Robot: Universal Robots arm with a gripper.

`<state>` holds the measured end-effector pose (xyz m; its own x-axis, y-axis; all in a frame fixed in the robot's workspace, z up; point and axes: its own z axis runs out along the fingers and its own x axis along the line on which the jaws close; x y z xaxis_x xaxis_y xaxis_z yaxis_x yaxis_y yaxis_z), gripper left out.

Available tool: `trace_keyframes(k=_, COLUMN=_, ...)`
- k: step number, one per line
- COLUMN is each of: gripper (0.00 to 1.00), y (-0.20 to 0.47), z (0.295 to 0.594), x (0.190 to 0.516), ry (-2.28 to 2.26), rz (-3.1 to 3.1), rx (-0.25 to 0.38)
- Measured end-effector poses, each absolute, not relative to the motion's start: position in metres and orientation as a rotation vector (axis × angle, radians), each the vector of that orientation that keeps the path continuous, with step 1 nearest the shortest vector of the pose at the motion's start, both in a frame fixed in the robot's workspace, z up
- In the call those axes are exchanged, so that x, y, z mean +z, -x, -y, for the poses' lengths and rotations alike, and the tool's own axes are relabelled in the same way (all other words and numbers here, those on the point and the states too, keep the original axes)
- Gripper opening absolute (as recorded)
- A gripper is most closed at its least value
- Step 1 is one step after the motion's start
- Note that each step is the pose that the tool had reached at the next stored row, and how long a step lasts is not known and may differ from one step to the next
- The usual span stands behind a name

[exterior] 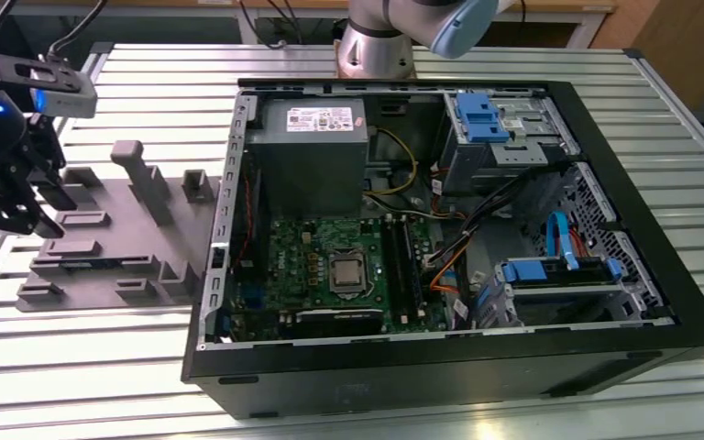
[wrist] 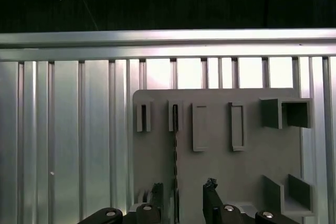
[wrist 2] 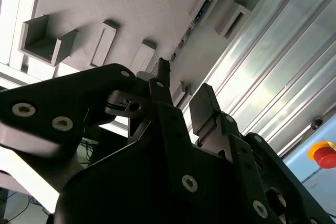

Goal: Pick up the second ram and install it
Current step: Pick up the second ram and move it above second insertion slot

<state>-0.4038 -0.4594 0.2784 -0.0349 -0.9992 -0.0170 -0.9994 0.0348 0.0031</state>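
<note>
- Tool (exterior: pixel 16 213): hangs over the far end of the grey holder tray (exterior: pixel 126 275), at the exterior view's left; well apart from the open computer case (exterior: pixel 475 357).
- Tool state: fingers spread with a clear gap; nothing gripped. One finger (wrist: pixel 156 199) and its partner appear as dark prongs in the first wrist view. In the second wrist view the tool (wrist 2: pixel 184 95) points at the tray (wrist 2: pixel 142 9), tips short of its surface.
- Second ram (wrist: pixel 175 166): stands on edge in a narrow slot of the tray (wrist: pixel 252 166); reads as a thin dark line in the first wrist view, running in line with the gap between the fingers, nearer one finger than the other; no contact visible.
- Same stick in the second wrist view, second ram (wrist 2: pixel 191 22): lies diagonally along the tray between raised blocks, just beyond the fingertips.
- Exterior view: thin bluish strip, second ram (exterior: pixel 89 264), seated low in the tray near the tool; not in the case.
- Tray: flat on the ribbed aluminium desk (exterior: pixel 144 82), just beside the case's left end; carries several raised blocks and empty pockets.
- Case: lies on its side, panel off; green motherboard (exterior: pixel 309 252) faces up, with black memory slots (exterior: pixel 398 266) beside the processor socket; cannot tell whether any slot is filled.
- Arm base (exterior: pixel 374 46): stands on the desk behind the case.
</note>
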Motion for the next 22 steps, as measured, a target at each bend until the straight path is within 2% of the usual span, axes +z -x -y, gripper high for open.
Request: trace_keyframes(k=22, gripper=0.43, y=0.407, z=0.465, x=0.238, ry=2.199, rz=-2.229, rx=0.023)
